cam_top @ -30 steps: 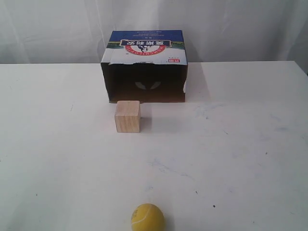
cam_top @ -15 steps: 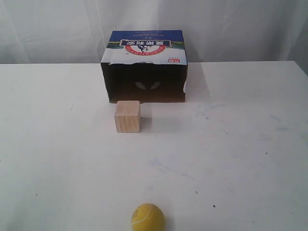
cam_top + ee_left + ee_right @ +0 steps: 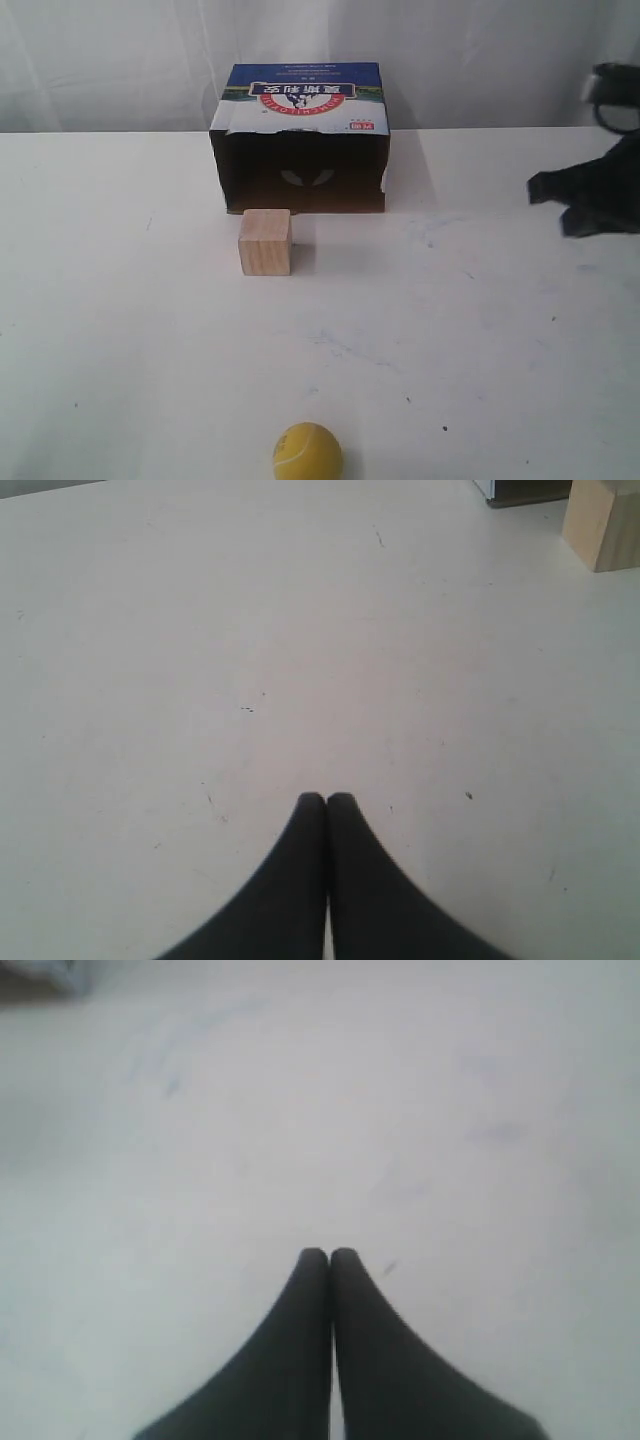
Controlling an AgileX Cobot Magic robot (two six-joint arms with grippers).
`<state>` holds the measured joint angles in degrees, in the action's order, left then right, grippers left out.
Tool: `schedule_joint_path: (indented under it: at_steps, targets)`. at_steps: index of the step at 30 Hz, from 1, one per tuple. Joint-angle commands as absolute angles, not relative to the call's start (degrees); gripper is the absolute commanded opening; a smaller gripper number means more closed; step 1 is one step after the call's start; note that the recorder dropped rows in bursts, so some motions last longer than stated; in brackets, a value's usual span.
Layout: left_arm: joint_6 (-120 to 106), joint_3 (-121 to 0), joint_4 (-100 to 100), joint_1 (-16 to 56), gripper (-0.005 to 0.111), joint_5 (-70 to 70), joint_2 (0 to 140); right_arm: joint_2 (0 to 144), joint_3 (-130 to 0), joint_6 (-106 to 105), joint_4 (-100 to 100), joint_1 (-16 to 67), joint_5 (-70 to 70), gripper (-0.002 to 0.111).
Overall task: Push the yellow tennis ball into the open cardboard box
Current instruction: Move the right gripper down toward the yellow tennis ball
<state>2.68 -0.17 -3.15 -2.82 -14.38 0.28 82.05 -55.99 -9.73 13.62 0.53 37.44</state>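
Note:
The yellow tennis ball lies at the near edge of the white table, partly cut off by the exterior view's edge. The open cardboard box stands at the far middle, its dark opening facing the ball and its blue logo panel on top. My right gripper is shut and empty over bare table. Its dark arm reaches in from the far right, well away from ball and box. My left gripper is shut with nothing in it and does not appear in the exterior view.
A pale wooden cube stands just in front of the box's left half, between box and ball; it also shows as a wooden cube in the left wrist view. White curtains hang behind the table.
The right arm has come into the exterior view from the right edge. Ball, cube and box have not moved.

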Motion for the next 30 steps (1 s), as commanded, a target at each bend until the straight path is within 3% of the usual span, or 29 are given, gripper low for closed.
schedule_joint_path:
  at_steps: [1, 5, 11, 16, 30]
  targets:
    - [2.69, 0.0, -2.89, -2.58, 0.0, -14.24, 0.0, 79.74, -56.7, -31.95, 35.03, 6.91, 57.07, 0.0]
    - [2.69, 0.0, -2.89, -2.58, 0.0, -14.24, 0.0, 78.51, -56.48, -32.53, 40.57, 19.94, 58.5, 0.0]
    - [2.69, 0.0, -2.89, -2.58, 0.0, -14.24, 0.0, 83.93, -52.54, -29.81, 39.99, 41.59, 35.23, 0.0]
    - [2.69, 0.0, -2.89, -2.58, 0.0, -14.24, 0.0, 90.75, -52.54, -29.07, 40.07, 44.64, 37.35, 0.0]
    - [2.69, 0.0, -2.89, -2.58, 0.0, -14.24, 0.0, 91.55, -52.54, -29.07, 37.3, 44.64, 40.57, 0.0]
